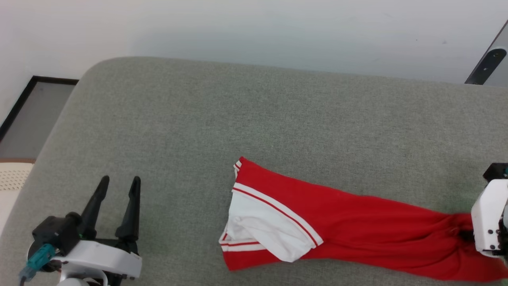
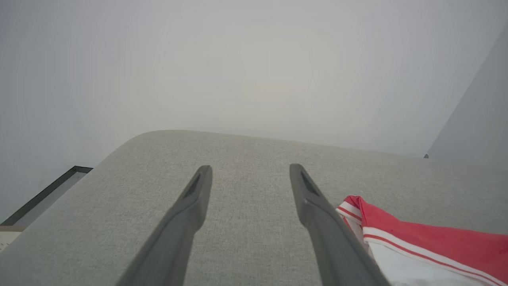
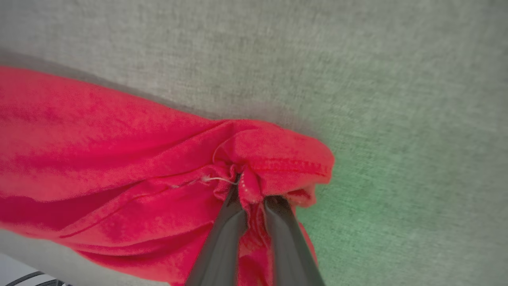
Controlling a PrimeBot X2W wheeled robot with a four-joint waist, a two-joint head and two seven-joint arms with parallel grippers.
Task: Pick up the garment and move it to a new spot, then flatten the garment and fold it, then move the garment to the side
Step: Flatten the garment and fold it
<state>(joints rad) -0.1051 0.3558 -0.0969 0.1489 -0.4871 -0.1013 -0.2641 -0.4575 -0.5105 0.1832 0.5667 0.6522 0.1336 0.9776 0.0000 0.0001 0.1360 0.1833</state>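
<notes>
The garment [image 1: 357,226], a red jersey with white sleeves, lies stretched in a long bunch across the grey cushion surface [image 1: 238,119], sleeve end toward the middle. At its right end my right gripper [image 3: 250,190] is shut on a pinch of red hem fabric, which gathers into folds between the two dark fingers [image 3: 222,234]. In the head view the white body of that gripper [image 1: 490,226] stands over the gathered cloth. My left gripper [image 1: 119,184] rests open at the lower left, well clear of the garment [image 2: 416,242], whose striped sleeve edge lies just right of its fingers [image 2: 317,214].
A white wall [image 1: 254,28] rises behind the cushion's rounded far edge. A dark-framed floor patch [image 1: 31,115] lies past the left edge. A dark slanted bar [image 1: 488,59] shows at the top right corner. Bare cushion stretches behind and left of the garment.
</notes>
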